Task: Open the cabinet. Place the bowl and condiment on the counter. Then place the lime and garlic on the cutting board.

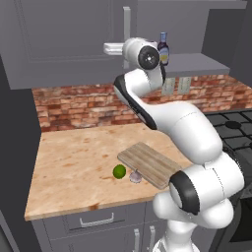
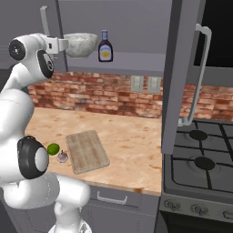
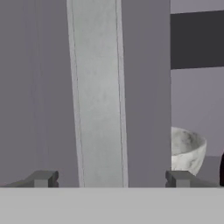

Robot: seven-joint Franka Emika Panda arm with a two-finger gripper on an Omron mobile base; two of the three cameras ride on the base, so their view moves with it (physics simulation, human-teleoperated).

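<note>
My gripper (image 3: 111, 179) is open, raised in front of the left cabinet door (image 1: 64, 39), with its tall grey handle (image 3: 98, 87) standing between the two fingertips and untouched. Both base views show the gripper (image 1: 110, 47) (image 2: 59, 44) at that handle (image 2: 44, 20). The right cabinet door (image 2: 182, 68) is swung open. On the cabinet shelf sit a white marbled bowl (image 2: 81, 44) (image 3: 186, 151) and a dark condiment bottle (image 2: 105, 47) (image 1: 163, 49). Down on the counter, a lime (image 1: 119, 171) and a garlic bulb (image 1: 136, 176) lie just left of the wooden cutting board (image 1: 150, 164).
A wooden counter (image 1: 74, 162) runs below a brick backsplash (image 2: 104, 95). A gas stove (image 2: 205, 168) stands to the right, partly behind the open door. Drawers with handles (image 1: 97, 220) lie under the counter's front edge.
</note>
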